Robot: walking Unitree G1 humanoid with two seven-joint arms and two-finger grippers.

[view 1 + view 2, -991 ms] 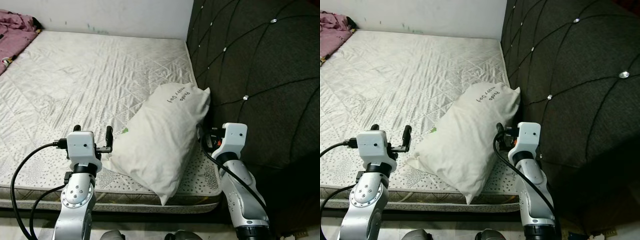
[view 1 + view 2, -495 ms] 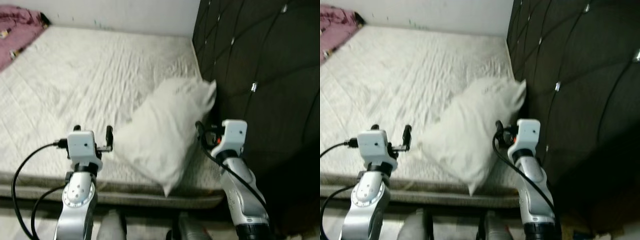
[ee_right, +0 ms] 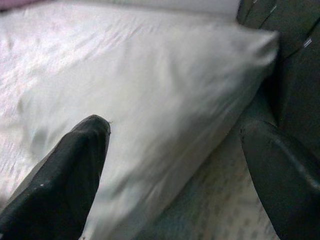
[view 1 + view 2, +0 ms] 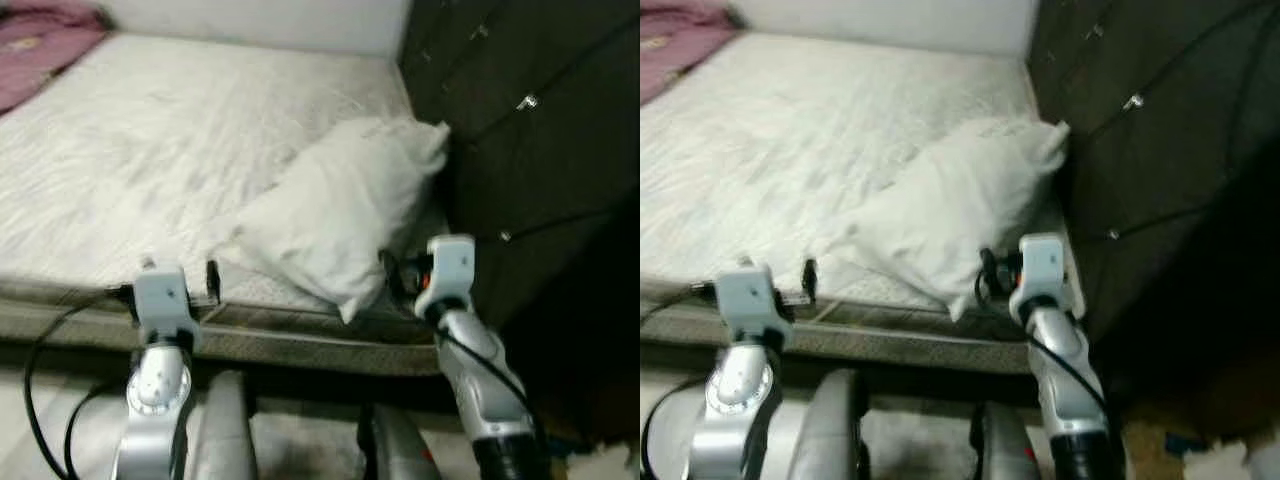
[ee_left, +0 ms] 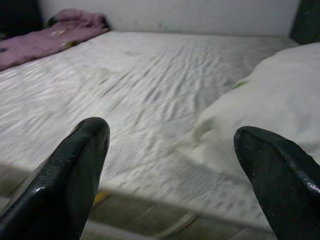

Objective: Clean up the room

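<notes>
Black fingers of the left gripper (image 5: pixel 175 165) stand wide apart, with nothing between the jaws; it is held just off the near edge of the bed (image 4: pixel 150 160), pointing across the quilted white mattress toward the near corner of the pillow (image 4: pixel 335 210). The right gripper (image 3: pixel 175 165) likewise has its jaws spread and empty, aimed at the pillow's long side from the near edge, close to it but not touching as far as the blurred pictures show. The white pillow lies slantwise on the mattress: its far end rests against the dark tufted headboard (image 4: pixel 520 130) on the robot's right, and its near corner reaches the mattress edge between the two silver arms. A faint green mark shows on the pillow's near side in the left wrist view. At the far left corner of the bed lies a crumpled pink blanket (image 4: pixel 40 35), well apart from the pillow. A pale wall (image 4: pixel 250 15) runs behind the bed.
</notes>
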